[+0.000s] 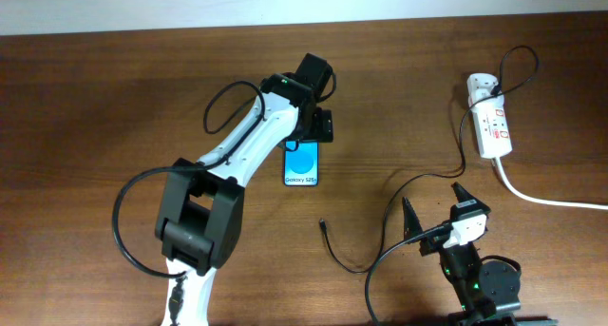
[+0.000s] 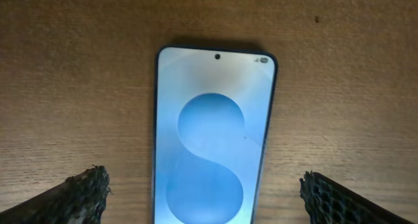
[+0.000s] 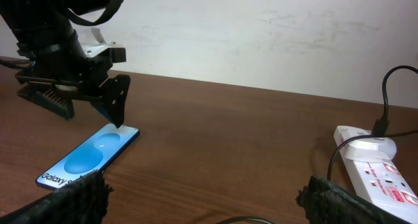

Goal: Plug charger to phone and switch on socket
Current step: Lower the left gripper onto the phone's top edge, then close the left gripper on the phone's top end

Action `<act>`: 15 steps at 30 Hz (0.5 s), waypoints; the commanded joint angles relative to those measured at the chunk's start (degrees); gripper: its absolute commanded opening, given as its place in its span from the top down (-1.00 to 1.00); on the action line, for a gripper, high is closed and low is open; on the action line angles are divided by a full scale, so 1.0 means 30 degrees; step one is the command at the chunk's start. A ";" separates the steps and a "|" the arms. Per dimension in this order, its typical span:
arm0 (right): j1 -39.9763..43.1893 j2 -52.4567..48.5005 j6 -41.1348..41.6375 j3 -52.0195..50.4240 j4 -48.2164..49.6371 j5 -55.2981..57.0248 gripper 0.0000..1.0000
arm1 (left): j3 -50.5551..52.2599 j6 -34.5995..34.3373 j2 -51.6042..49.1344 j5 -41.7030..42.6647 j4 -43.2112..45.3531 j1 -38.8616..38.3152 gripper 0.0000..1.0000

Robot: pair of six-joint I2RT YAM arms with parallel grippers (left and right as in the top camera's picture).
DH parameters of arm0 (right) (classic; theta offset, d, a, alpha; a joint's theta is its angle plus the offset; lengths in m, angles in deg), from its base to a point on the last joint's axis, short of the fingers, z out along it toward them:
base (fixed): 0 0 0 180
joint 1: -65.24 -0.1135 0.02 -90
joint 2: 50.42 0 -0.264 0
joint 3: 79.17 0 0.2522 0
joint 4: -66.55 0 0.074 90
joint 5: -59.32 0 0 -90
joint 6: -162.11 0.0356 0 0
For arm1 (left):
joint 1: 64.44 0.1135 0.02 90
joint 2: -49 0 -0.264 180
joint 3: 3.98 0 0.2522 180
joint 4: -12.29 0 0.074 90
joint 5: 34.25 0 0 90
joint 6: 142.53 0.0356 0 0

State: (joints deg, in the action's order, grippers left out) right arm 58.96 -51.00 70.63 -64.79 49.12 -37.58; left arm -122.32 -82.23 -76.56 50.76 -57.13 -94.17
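Note:
The phone (image 1: pixel 301 164) lies flat on the wooden table, its blue screen up and lit. It lies in the middle of the left wrist view (image 2: pixel 212 139) and shows in the right wrist view (image 3: pixel 88 157). My left gripper (image 1: pixel 306 143) is open over the phone's far end, one finger on each side (image 2: pixel 206 194), not touching it. The charger's thin black cable (image 1: pixel 380 233) runs from the socket (image 1: pixel 490 126) to a loose tip (image 1: pixel 323 224) on the table below the phone. My right gripper (image 1: pixel 435 210) is open and empty (image 3: pixel 206 198) above the cable loop.
The socket's thick white cord (image 1: pixel 551 199) runs off the right edge. The socket also shows at the right of the right wrist view (image 3: pixel 375 175). A white wall lies behind the table's far edge.

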 commanded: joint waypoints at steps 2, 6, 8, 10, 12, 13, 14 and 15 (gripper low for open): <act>0.0138 0.0124 0.0131 -0.0102 -0.0117 0.0036 -0.97 | -0.0153 -0.0087 -0.0539 -0.0787 0.0393 -0.0007 -0.98; 0.0138 0.0124 0.0131 -0.0102 -0.0117 0.0036 -0.97 | -0.0153 -0.0204 -0.1858 -0.0058 0.0401 0.0000 -0.97; 0.0138 0.0124 0.0131 -0.0102 -0.0117 0.0036 -0.97 | -0.0153 -0.0233 -0.1916 0.0393 0.0539 -0.0007 -0.98; 0.0138 0.0124 0.0131 -0.0102 -0.0117 0.0036 -0.97 | -0.0153 -0.0233 -0.1974 0.0379 0.0539 -0.0007 -0.98; 0.0138 0.0124 0.0131 -0.0102 -0.0117 0.0036 -0.97 | -0.0153 -0.0219 -0.2011 0.0452 0.0546 -0.0029 -0.98; 0.0138 0.0124 0.0131 -0.0102 -0.0117 0.0036 -0.97 | -0.0153 -0.0058 -0.2011 0.0444 0.0546 -0.0080 -0.98; 0.0138 0.0124 0.0131 -0.0102 -0.0117 0.0036 -0.97 | -0.0153 0.0219 -0.2011 0.0437 0.0554 -0.0160 -0.98; 0.0138 0.0124 0.0131 -0.0102 -0.0117 0.0036 -0.97 | -0.0153 0.0721 -0.2011 0.0372 0.0641 -0.0204 -0.98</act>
State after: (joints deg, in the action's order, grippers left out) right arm 58.96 -51.00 70.63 -64.79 49.12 -37.58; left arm -122.32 -82.14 -82.18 51.46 -55.56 -94.28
